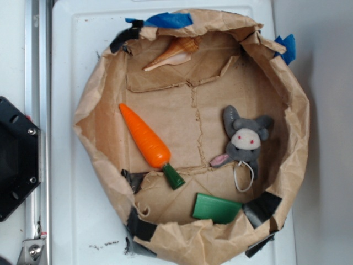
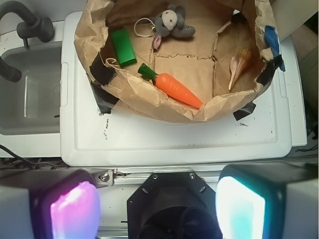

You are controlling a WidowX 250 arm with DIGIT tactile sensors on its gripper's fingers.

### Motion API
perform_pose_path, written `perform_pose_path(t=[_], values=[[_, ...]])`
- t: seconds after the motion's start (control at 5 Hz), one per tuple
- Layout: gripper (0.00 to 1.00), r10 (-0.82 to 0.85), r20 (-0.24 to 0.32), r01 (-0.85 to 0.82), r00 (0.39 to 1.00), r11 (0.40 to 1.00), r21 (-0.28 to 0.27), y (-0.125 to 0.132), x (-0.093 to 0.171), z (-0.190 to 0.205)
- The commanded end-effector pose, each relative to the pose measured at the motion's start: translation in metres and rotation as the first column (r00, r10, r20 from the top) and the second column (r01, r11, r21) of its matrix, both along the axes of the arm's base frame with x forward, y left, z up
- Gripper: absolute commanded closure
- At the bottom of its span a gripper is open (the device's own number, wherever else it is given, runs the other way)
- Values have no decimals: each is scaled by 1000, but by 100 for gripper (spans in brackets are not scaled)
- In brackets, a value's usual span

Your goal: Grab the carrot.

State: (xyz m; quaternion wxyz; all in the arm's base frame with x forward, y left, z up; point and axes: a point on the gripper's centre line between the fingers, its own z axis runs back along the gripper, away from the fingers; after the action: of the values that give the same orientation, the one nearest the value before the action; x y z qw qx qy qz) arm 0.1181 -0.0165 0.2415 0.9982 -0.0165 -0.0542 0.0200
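The carrot (image 1: 145, 138) is bright orange with a dark-green stem. It lies on its side in the left part of a brown paper basin (image 1: 88, 110), stem toward the near rim. It also shows in the wrist view (image 2: 178, 89). My gripper (image 2: 157, 206) is open and empty, with a pink-lit pad (image 2: 75, 209) on the left and a teal-lit pad (image 2: 241, 209) on the right. It hangs high above the robot base, well short of the basin and the carrot. The gripper does not show in the exterior view.
A grey plush bunny (image 1: 245, 138) lies at the right of the basin, a flat green block (image 1: 216, 208) at the near rim, a tan seashell (image 1: 174, 52) at the far side. The basin sits on a white lid (image 2: 174, 139). A sink (image 2: 30, 94) is at the left in the wrist view.
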Motion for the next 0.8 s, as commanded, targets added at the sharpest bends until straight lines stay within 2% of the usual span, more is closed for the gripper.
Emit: perform_pose_path(t=[0.0,0.2,0.4,0.6], values=[[0,0,0,0,1000,1000,0,0,0,0],[0,-70,62,68,996,997,25,9,40,3],[0,-203,110,201,973,979,31,11,69,2],[0,-387,132,386,912,922,34,6,87,-15]])
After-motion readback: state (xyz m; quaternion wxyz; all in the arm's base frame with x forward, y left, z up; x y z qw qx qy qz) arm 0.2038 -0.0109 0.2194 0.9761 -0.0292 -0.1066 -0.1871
